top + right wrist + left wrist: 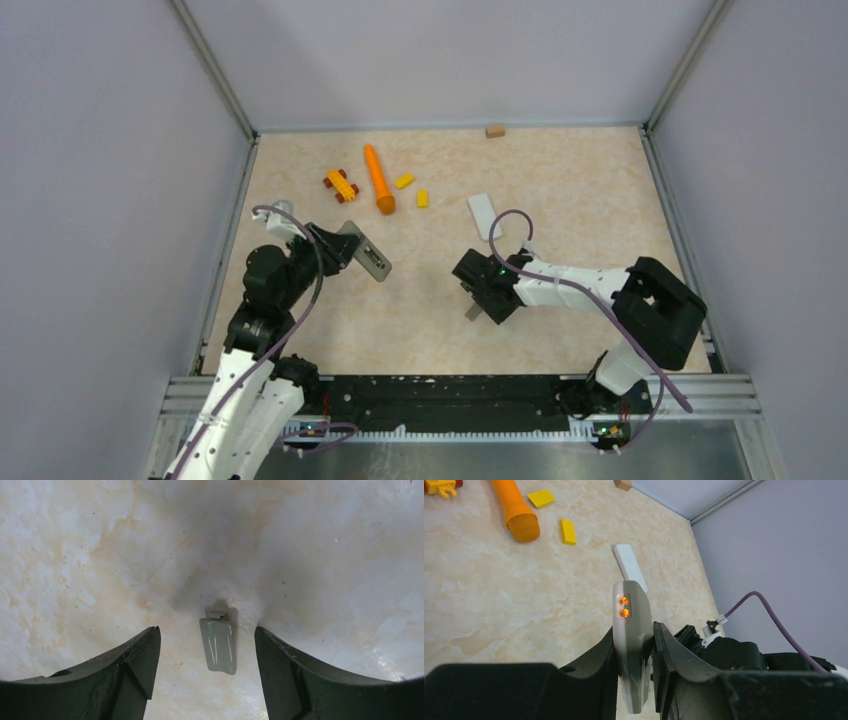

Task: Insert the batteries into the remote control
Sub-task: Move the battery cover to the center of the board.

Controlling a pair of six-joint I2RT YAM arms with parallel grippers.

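Holding, in the left claw [634,642], a grey slab-shaped plastic remote control [631,610], pinched narrow across its sides, raised off the pale marbled counter [580,190] and tilted, with two orange battery ends showing in its recess. Showing a dark recess on its face from overhead, likely the open battery compartment. Standing wide with the right claw [206,632], low over the counter, straddling a small grey plastic battery cover [218,647] that lies flat between the fingers and touches neither. Just beyond the right claw: a flat white plastic slab [482,215]. Beyond the left claw: a long orange cone-shaped toy [378,180], two yellow blocks [404,181] just beside it, a yellow-and-red brick car [341,185]. Farthest off: a tan wooden cube [495,131]. Cannot find loose batteries in any view. Judging from this: cover off, batteries already in. Next, probably: close the right claw on the cover, pick it up, and fit it over the recess.
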